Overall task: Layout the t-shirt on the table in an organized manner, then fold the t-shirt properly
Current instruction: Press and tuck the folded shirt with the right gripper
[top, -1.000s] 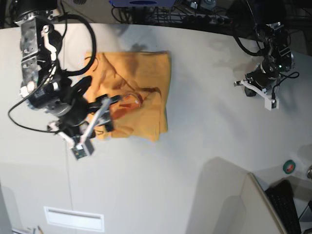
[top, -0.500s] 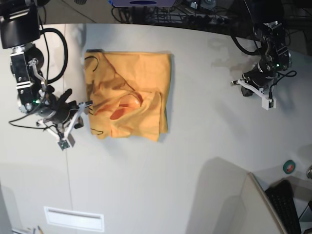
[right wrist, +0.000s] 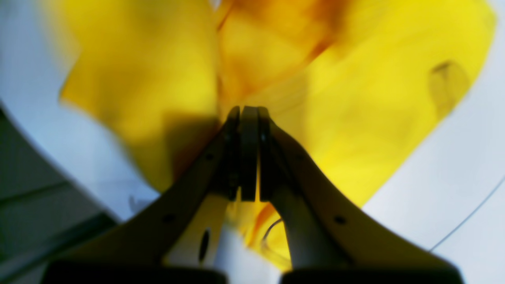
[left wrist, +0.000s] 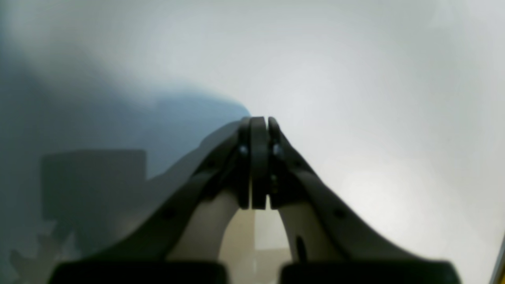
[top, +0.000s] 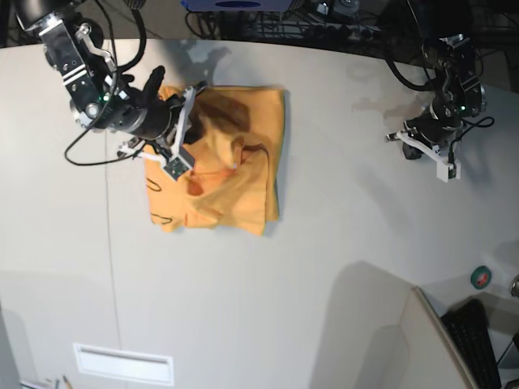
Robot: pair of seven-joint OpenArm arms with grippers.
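The light orange t-shirt (top: pixel 243 194) lies rumpled and partly folded on the pale table (top: pixel 324 267), left of centre. My right gripper (top: pixel 195 93) hovers over the shirt's upper left part and casts a shadow on it. In the right wrist view the right gripper (right wrist: pixel 249 108) is shut pad to pad, with the blurred t-shirt (right wrist: pixel 355 118) spread beyond it and no cloth seen between the pads. My left gripper (top: pixel 442 166) is far right, away from the shirt. In its wrist view the left gripper (left wrist: pixel 259 118) is shut over the bare table (left wrist: pixel 355 79).
A thin dark seam (top: pixel 108 243) runs down the table left of the shirt. A white rectangular label (top: pixel 122 363) sits near the front edge. A green roll (top: pixel 481 277) and a keyboard (top: pixel 474 340) are at the lower right. Cables line the back edge.
My right gripper let go of the shirt's middle, drew off to the left, then swung up over the shirt's upper left and shut. The shirt's folds shifted. The left arm stayed put.
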